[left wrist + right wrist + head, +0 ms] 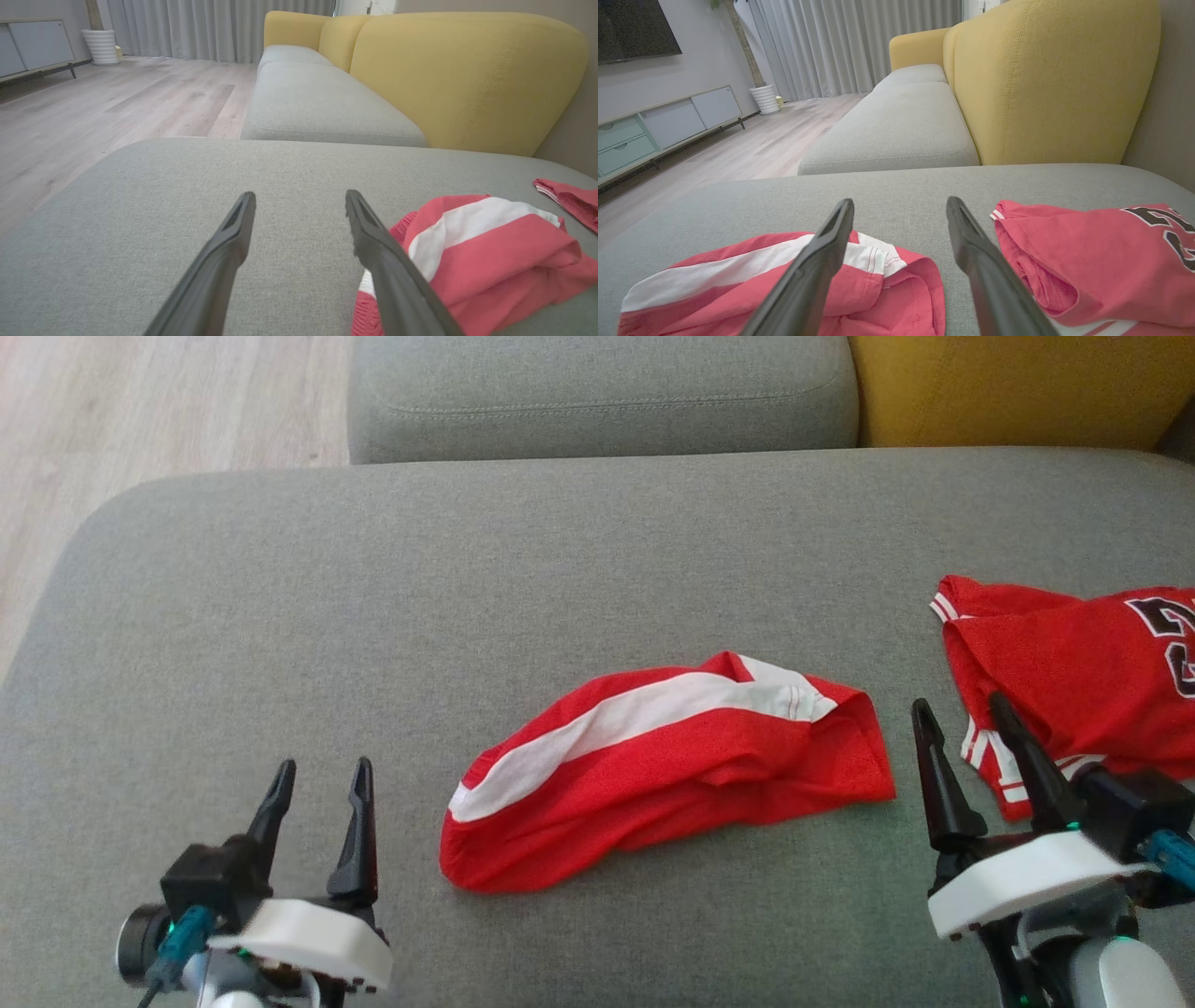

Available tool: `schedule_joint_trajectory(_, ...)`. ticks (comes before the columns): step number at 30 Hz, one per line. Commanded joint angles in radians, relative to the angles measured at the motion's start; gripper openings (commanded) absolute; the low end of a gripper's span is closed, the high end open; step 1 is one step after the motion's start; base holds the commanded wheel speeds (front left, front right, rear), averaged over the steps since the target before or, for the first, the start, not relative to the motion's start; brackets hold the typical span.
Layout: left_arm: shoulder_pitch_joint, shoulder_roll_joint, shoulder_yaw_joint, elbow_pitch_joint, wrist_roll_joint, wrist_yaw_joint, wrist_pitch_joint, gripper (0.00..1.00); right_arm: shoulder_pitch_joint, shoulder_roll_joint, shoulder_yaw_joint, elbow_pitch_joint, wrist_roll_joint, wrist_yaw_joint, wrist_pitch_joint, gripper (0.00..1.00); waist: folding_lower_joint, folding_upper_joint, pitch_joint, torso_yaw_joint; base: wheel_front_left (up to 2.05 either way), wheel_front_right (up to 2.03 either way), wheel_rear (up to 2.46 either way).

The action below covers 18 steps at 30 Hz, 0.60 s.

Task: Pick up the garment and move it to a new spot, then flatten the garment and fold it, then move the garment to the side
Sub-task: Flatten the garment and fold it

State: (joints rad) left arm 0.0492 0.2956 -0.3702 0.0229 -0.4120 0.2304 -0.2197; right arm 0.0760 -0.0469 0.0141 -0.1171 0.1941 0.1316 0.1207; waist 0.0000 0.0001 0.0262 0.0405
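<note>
The head view takes in the whole layout. The shorts (672, 775) lie in the middle of the grey sofa seat (467, 569), crumpled, not flat. The jersey (1074, 663) lies apart from them at the right edge of that view. The left end effector (325, 763) sits at the lower left over bare seat, its fingers spread wide and holding nothing. The right end effector (960, 700) is at the lower right, also wide and empty, between the shorts and the jersey.

The left wrist view adds the room beyond: wooden floor (117, 107), curtains (210, 28), a white ribbed pot (100, 46) and a cabinet (32, 42). It also shows the yellow backrest (467, 74) along the seats. Here the shorts bulge up at the lower right, just beside the right-hand finger. The right wrist view shows the dark numerals on the jersey at close range, and the gap of grey seat between the two garments.

In the head view the shorts' long axis runs from lower left to upper right. A white stripe follows it. The rounded end points at the left end effector. The hemmed, open end points toward the right one.
</note>
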Motion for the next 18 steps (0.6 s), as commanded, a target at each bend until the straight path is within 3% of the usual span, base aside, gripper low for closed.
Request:
schedule_joint_trajectory(1,-0.031,0.026,0.039,-0.040,0.009,0.009,0.005,1.00,-0.021,-0.003,0.022,-0.043,-0.001,-0.001,0.005,1.00,0.0000,-0.0001,-0.001,-0.001,0.00,0.00,0.00)
schedule_joint_trajectory(18,-0.046,0.025,0.023,-0.029,0.000,-0.001,0.003,1.00,-0.023,-0.003,0.024,-0.046,-0.009,-0.001,0.019,1.00,0.0000,-0.0001,0.010,0.006,0.00,0.00,0.00)
